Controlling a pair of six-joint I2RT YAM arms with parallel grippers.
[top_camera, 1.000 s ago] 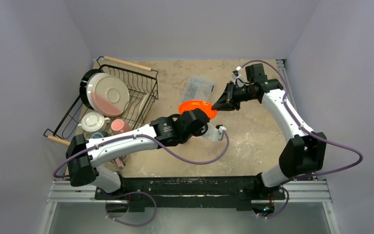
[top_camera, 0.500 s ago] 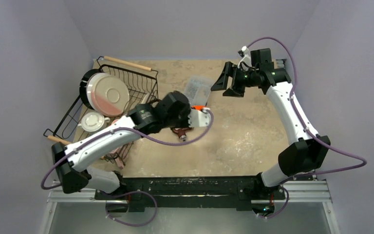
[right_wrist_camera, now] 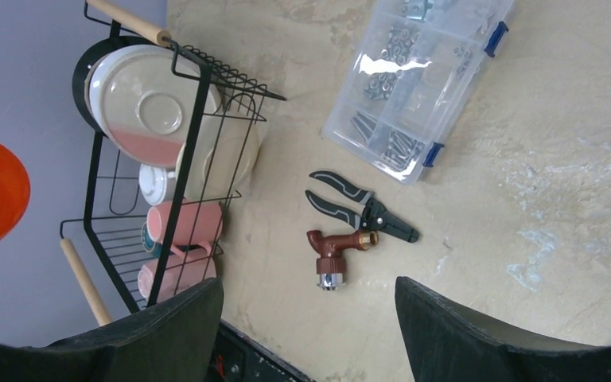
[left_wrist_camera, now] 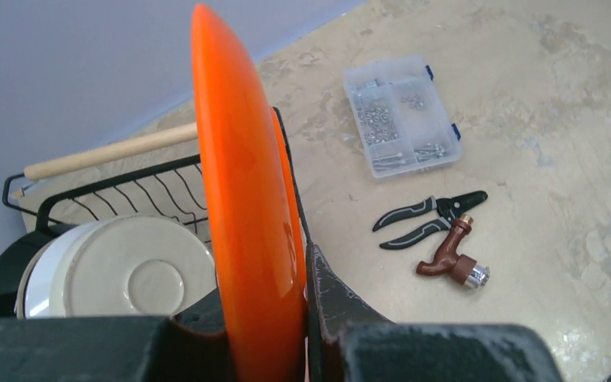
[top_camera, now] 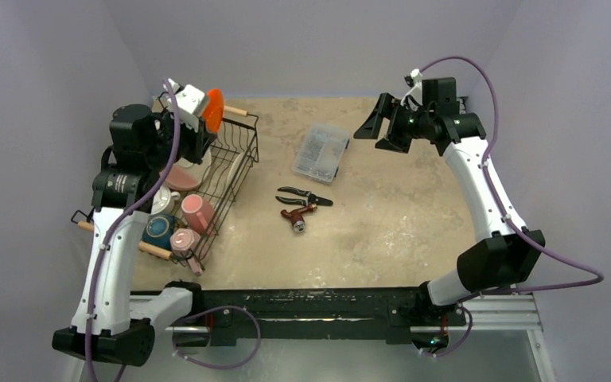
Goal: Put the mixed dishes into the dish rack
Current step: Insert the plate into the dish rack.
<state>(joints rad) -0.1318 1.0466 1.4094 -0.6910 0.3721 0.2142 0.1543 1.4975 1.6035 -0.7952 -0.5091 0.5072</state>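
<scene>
Left gripper is clenched on the orange plate, held on edge above the far end of the dish rack, at the table's ten o'clock. Mid-table lie black pliers and a brown tap, with a clear parts box at their one o'clock. Right gripper hangs spread wide, holding nothing.

No text, label, brand, number or sign can be read in any of the views.
</scene>
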